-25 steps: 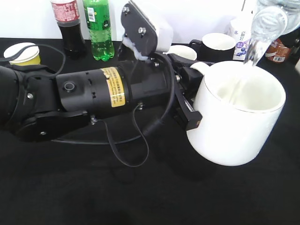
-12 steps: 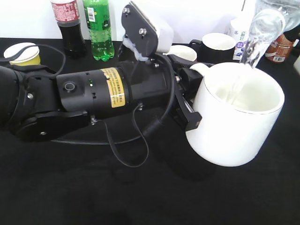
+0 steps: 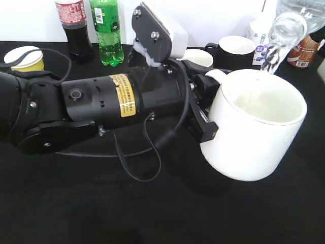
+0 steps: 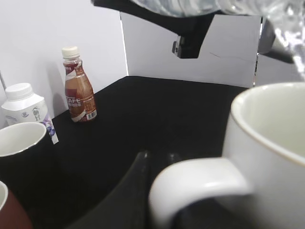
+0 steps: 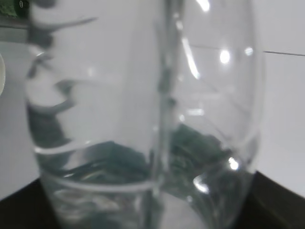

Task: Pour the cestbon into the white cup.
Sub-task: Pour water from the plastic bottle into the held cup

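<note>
Slightly lower and further tipped than a second ago, the white cup (image 3: 254,124) hangs off the black table (image 3: 101,203), its loop handle clamped in the left gripper (image 3: 205,109). Above its rim the cestbon (image 3: 284,30) is tilted neck-down at the upper right, water no longer falling from it towards the cup's mouth. Its clear body fills the right wrist view, and the right gripper is clenched on it.

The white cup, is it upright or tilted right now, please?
Tilted: the white cup is held off the table by the left gripper, mouth leaning toward the bottle.
</note>
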